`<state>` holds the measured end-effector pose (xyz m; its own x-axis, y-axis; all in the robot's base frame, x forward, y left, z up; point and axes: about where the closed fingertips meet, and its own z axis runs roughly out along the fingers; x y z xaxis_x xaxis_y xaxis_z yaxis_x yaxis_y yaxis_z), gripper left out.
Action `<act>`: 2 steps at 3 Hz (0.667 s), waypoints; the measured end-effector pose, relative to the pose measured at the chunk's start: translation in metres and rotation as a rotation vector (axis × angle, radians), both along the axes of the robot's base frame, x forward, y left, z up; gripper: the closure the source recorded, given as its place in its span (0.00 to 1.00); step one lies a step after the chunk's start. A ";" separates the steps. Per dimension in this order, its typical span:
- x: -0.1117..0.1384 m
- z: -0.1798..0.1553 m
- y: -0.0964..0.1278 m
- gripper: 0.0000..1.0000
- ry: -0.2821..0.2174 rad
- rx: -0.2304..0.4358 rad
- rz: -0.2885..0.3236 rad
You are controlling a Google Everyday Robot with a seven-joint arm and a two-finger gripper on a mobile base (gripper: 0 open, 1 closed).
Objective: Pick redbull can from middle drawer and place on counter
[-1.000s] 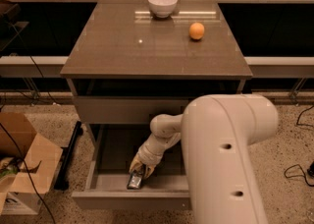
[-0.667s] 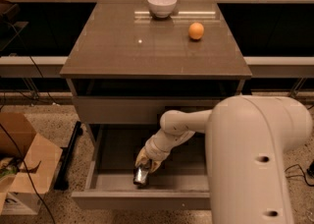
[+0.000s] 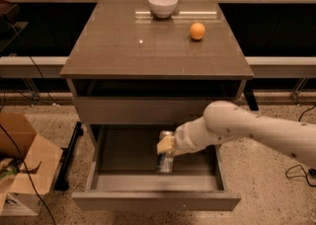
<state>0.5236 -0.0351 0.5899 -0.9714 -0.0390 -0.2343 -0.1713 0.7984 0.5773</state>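
The middle drawer (image 3: 123,182) is pulled open below the counter (image 3: 153,41). The redbull can (image 3: 166,158) stands about upright over the drawer's tray, right of its middle, with its shiny top showing. My gripper (image 3: 166,145) comes in from the right on the white arm and is shut on the can's upper part. I cannot tell whether the can's base touches the drawer floor.
A white bowl (image 3: 162,5) stands at the counter's back edge and a round orange fruit (image 3: 197,30) lies to its right. A cardboard box (image 3: 19,165) sits on the floor at the left. Cables run along the floor on both sides.
The arm has swung out of the foreground to the right. The can, which lay low near the drawer's front, now stands upright and higher in my gripper.
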 end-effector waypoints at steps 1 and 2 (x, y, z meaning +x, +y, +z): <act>-0.009 0.071 -0.051 1.00 -0.183 -0.023 0.018; 0.005 0.128 -0.096 1.00 -0.327 -0.049 0.059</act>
<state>0.5286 -0.1313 0.7174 -0.8407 -0.1114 -0.5299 -0.3878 0.8069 0.4456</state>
